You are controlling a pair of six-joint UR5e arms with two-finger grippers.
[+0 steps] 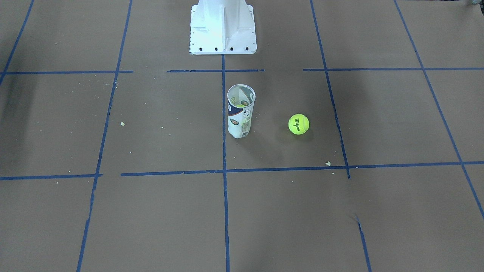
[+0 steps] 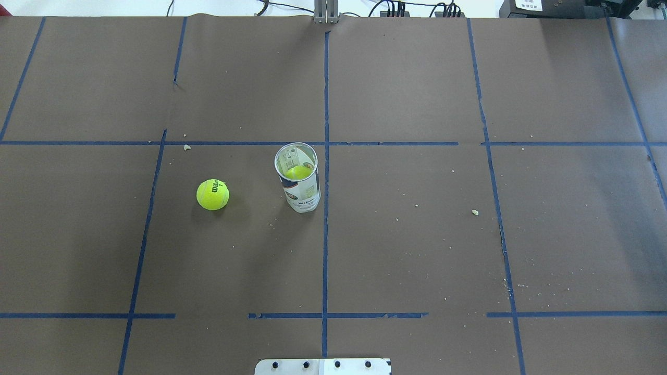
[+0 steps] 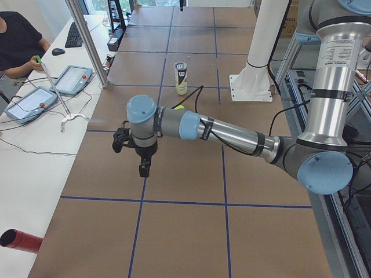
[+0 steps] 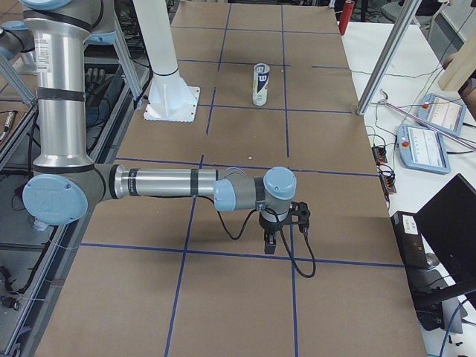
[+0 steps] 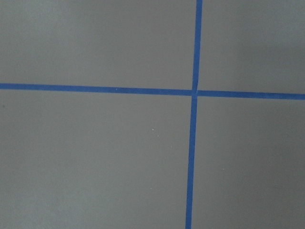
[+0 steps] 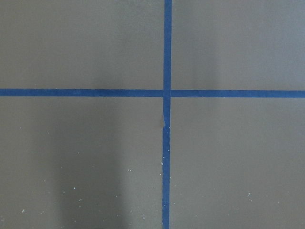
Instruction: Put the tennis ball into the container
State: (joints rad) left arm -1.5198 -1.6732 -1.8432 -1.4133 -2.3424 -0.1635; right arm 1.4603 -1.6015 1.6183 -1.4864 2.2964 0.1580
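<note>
The tennis ball [image 1: 298, 124] [image 2: 212, 194] lies alone on the brown table, yellow-green with black Wilson lettering. About a hand's width from it the container [image 1: 241, 111] [image 2: 298, 179] [image 4: 260, 84] stands upright and open, with another yellow ball [image 2: 298, 172] showing inside. The left gripper [image 3: 143, 168] hangs over the table's left end, far from the ball; I cannot tell its state. The right gripper [image 4: 271, 242] hangs over the right end; its state cannot be told either. Both wrist views show only brown table and blue tape.
The white robot base [image 1: 222, 28] [image 2: 323, 366] stands behind the container. Blue tape lines [image 2: 325, 234] grid the table. An operator's bench with tablets [image 3: 35, 98] runs along the far side, with metal frame posts [image 3: 87, 40] and a red cylinder [image 3: 20, 240].
</note>
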